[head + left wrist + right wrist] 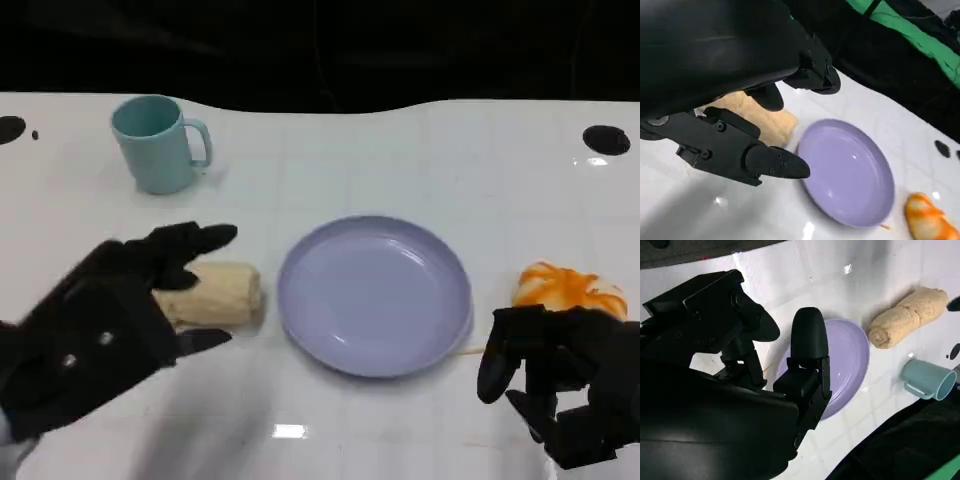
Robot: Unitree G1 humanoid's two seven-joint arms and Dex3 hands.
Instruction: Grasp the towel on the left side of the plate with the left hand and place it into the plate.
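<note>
- Rolled beige towel lying on its side on the white tabletop, just left of the lavender plate, close to its rim but apparently not touching.
- Left robot hand hovering over the near, left end of the roll, fingers spread and holding nothing; in the left wrist view the towel shows between the upper fingers and the lower one, no contact visible.
- Right robot hand at the near right, empty, fingers loosely curled and apart, beside an orange-and-white object of unclear kind.
- Teal mug standing upright, far back on the left, well apart from the roll.
- Looks soft, light and compressible: terry-like cloth, wound in a spiral visible at the end face in the right wrist view. Likely to give under the fingers rather than resist, and not fragile.
- Little slip expected, thanks to the rough weave; main risk judged to be unrolling, or sagging at the ends if taken near one tip.
- Best hold probably across the middle of the roll, fingers on the far side and thumb on the near side, squeezing enough to keep the layers together.
- Plate shallow and bare inside; short carry to the right, needing only a low lift over the rim.
</note>
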